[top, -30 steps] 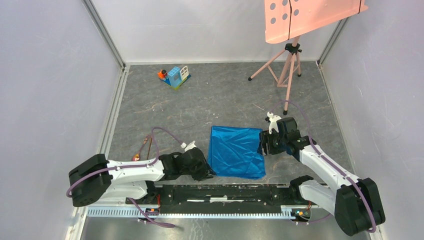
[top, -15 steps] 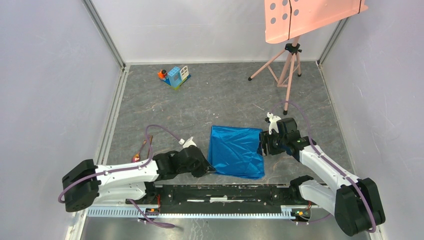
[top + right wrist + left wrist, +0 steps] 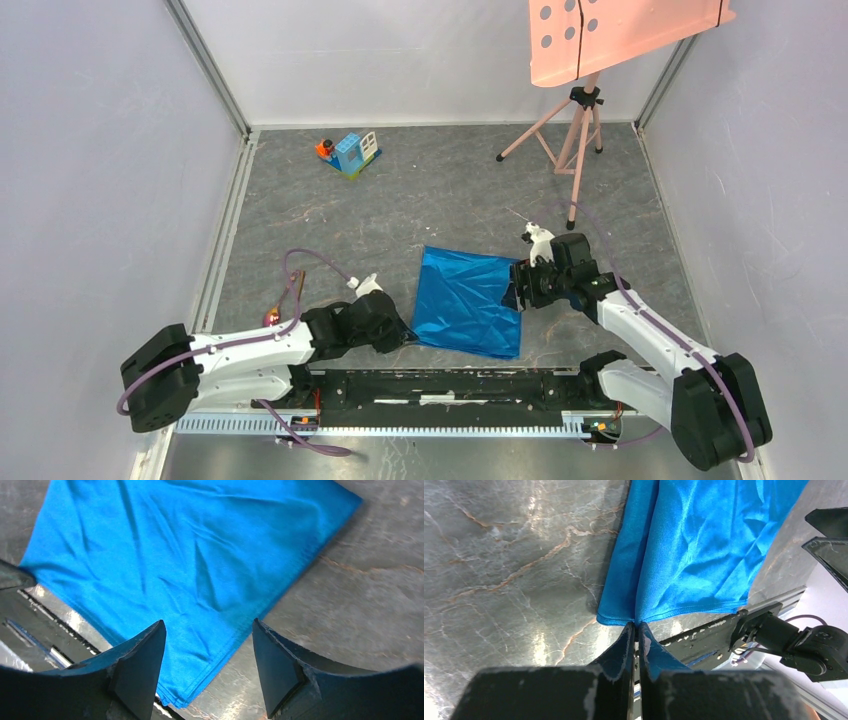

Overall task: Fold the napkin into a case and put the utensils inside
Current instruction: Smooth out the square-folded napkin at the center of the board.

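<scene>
The bright blue napkin [image 3: 465, 300] lies wrinkled on the grey table between the two arms; its edge shows stacked layers [image 3: 190, 555]. My left gripper [image 3: 404, 338] is shut on the napkin's near left corner [image 3: 636, 623], and the cloth [image 3: 694, 545] puckers into the closed jaws. My right gripper [image 3: 515, 285] hovers open over the napkin's right edge, its fingertips [image 3: 207, 625] straddling the hem without touching it. A copper utensil [image 3: 271, 316] lies beyond the left arm, partly behind the purple cable; I cannot tell spoon from fork.
A small blue-and-white toy block house [image 3: 350, 153] sits at the far left. A pink tripod [image 3: 578, 140] with a pink board stands at the far right. The black base rail [image 3: 450, 385] runs just in front of the napkin's near edge. Walls close in both sides.
My left gripper closed on the napkin's near left corner and drew it slightly left, skewing the cloth. The right gripper shifted a little left and stayed open.
</scene>
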